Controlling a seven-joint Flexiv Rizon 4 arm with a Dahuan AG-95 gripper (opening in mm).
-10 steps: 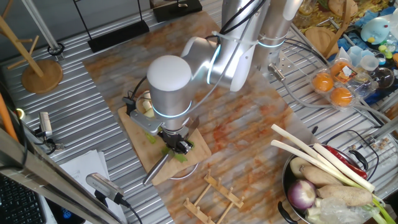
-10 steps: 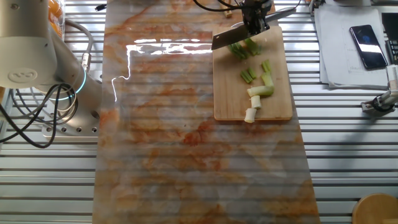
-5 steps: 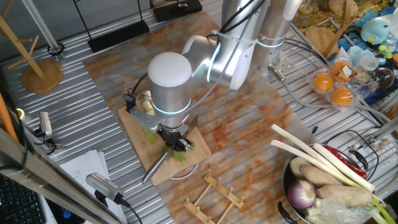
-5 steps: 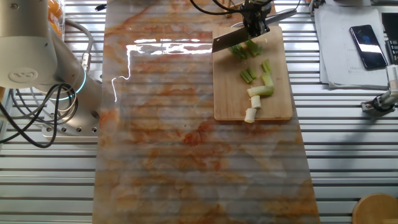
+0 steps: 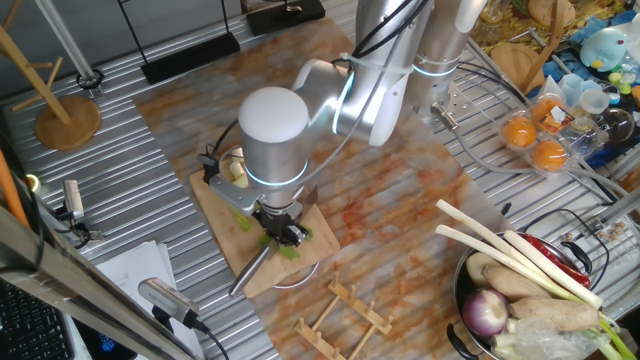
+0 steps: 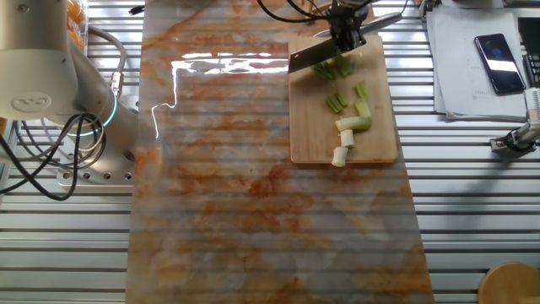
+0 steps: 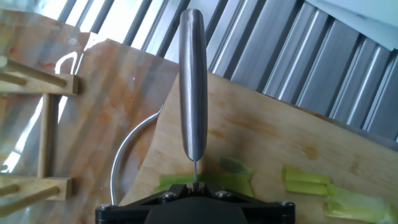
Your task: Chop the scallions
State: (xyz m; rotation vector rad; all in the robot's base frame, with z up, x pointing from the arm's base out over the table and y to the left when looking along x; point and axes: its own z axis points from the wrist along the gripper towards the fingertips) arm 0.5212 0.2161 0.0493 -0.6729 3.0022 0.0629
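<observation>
A wooden cutting board point(image 6: 371, 145) carries cut scallions point(image 6: 353, 124): green and white bits strewn along it. My gripper point(image 5: 283, 232) is shut on a steel knife point(image 7: 193, 81), whose handle points away from the hand toward the board's edge. The blade point(image 6: 314, 56) stands over green scallions point(image 7: 233, 180) at the far end of the board. More green pieces point(image 7: 305, 180) lie to the right in the hand view. The arm hides most of the board point(image 5: 225, 215) in one fixed view, where white bits point(image 5: 237, 170) show beside the wrist.
A wooden rack point(image 5: 345, 310) lies just off the board's corner. A pot point(image 5: 470, 315) at the right holds long white stalks, an onion and roots. Oranges point(image 5: 535, 140) sit at the far right. A phone point(image 6: 494, 63) lies on papers beside the board.
The knife and gripper have shifted only very slightly over the green pieces. The cut bits on the board lie as before.
</observation>
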